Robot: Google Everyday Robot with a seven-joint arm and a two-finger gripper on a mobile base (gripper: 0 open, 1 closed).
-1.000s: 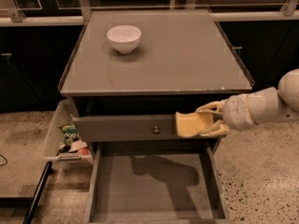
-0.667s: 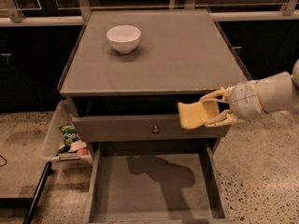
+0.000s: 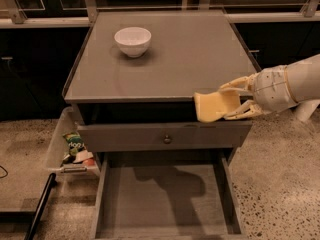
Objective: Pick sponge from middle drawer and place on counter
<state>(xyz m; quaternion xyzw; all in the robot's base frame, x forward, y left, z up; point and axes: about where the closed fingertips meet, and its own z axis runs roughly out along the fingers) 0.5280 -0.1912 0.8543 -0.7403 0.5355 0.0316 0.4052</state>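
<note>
The gripper [image 3: 227, 102], at the right, pinched the sponge [image 3: 212, 107] by its right end. The sponge pointed left, just before the front edge of the counter [image 3: 190, 54] and above the open drawer [image 3: 165, 209]. To place it, I judged, it had to go backward.

Speckled stone floor [image 3: 280, 184] lies under dim, warm light. Dark cabinets [image 3: 30, 74] line the back beneath a pale ledge [image 3: 40, 21]. A clear bin [image 3: 55, 140] of packets sits left of the table [image 3: 200, 59]. The tool [image 3: 226, 103] grips a sponge [image 3: 210, 108] at the table's front right edge.
</note>
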